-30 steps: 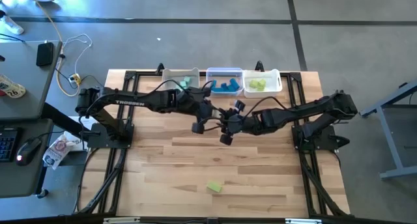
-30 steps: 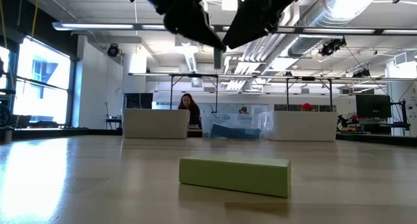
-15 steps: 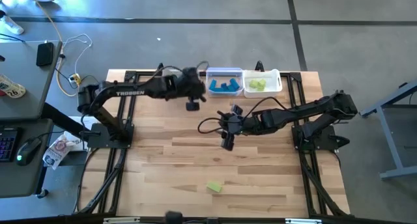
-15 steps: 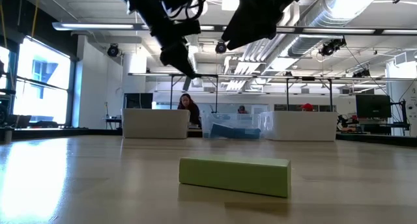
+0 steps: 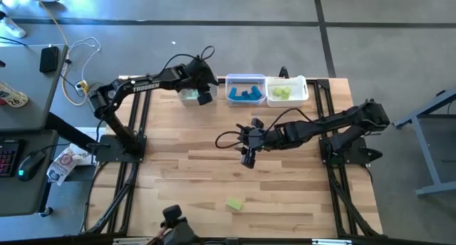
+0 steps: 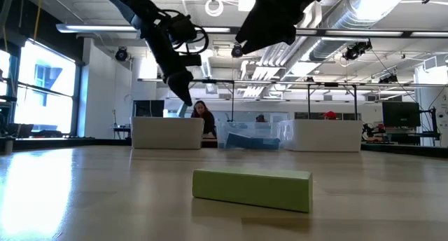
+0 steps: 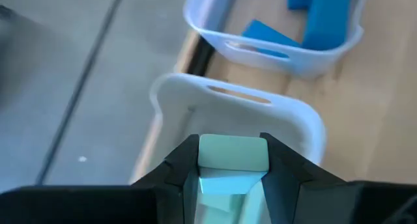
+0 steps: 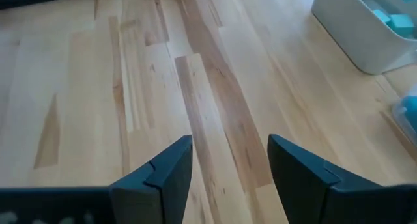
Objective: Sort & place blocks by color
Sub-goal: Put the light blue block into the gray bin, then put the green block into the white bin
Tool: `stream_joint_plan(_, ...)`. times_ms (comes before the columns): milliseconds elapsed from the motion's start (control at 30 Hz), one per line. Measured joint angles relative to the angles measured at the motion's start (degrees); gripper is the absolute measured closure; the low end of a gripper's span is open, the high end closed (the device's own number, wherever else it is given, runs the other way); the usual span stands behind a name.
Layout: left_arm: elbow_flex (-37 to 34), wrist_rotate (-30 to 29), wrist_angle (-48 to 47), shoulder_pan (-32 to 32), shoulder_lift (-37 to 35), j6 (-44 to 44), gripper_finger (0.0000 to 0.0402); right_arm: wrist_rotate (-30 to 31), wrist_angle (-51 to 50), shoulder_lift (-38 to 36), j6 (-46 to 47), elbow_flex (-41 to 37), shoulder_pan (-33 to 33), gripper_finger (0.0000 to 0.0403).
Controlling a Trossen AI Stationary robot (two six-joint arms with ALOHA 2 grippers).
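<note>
Overhead, left claw [image 7: 231, 178] grips pale teal block [image 7: 232, 152] above bin rim [image 7: 260, 103]; right claw [image 8: 228, 168] open, mid-table.

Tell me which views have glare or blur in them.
Low view: the window at left blows out white and sheens the wooden table; the yellow-green bar block shows soft edges. Left wrist view: the bins and floor behind the pale teal block between the left gripper's fingers look blurred.

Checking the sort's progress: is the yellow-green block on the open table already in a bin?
No, the yellow-green block lies alone on the bare wood, far from the three bins.
</note>
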Motion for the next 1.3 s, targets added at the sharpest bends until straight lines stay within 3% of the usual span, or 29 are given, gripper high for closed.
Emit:
stream_joint_plan(533, 0.0, 0.0, -3.9, 1.8, 3.5, -2.1, 0.0239, 0.4, 5.5, 0.3, 2.6, 0.0, 4.7, 0.0217)
stream_joint_plan(867, 2.1, -7.1, -6.8, 1.5, 3.3, -3.1, 0.0194, 3.6, 11.8, 0.3, 1.2, 0.0, 7.3, 0.0217)
stream_joint_plan(1300, 12.5, 0.7, -23.8, -6.0, 3.1, -5.2, 0.0197, 5.2, 19.2, 0.3, -0.9, 0.0, 8.7, 0.0217)
